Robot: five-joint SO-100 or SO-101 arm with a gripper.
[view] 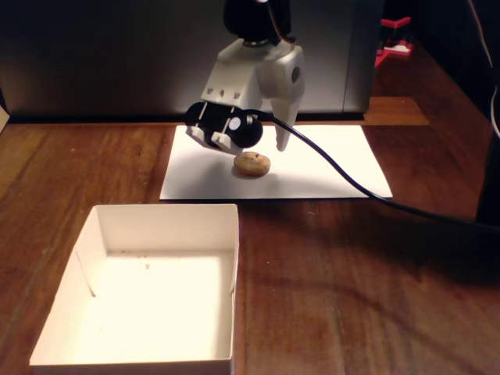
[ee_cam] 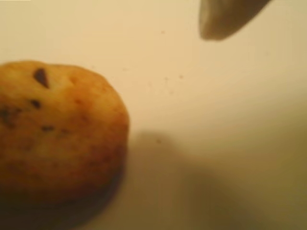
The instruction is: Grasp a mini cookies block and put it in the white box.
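- One mini cookies block (view: 252, 163) is seen lying flat on a white paper sheet (view: 328, 168), on the near part of that sheet, toward the white box (view: 156, 226)
- The cookie is not held: in the wrist view it (ee_cam: 57, 139) rests on the pale sheet at lower left, while one fingertip (ee_cam: 225, 19) hangs at the upper right, clear of it
- The gripper (view: 258, 144) is judged to stand apart, poised just above the cookie; in the fixed view one white finger (view: 283, 133) points down just right of the cookie, and the other side, by the black camera housing (view: 238, 129), sits just left of it
- So the cookie is taken to lie between and slightly below the two fingers, nearer the left-hand side as the fixed view shows it; being round, it offers no long axis to be matched
- A short descent straight onto the cookie is judged to be what the coming closure turns on
- The box lies well apart from the cookie, nearer the camera and to the left in the fixed view, on a wooden table (view: 351, 273); only a few crumbs are seen inside it
- A black cable (view: 351, 183) is trailed to the right of the cookie across the sheet
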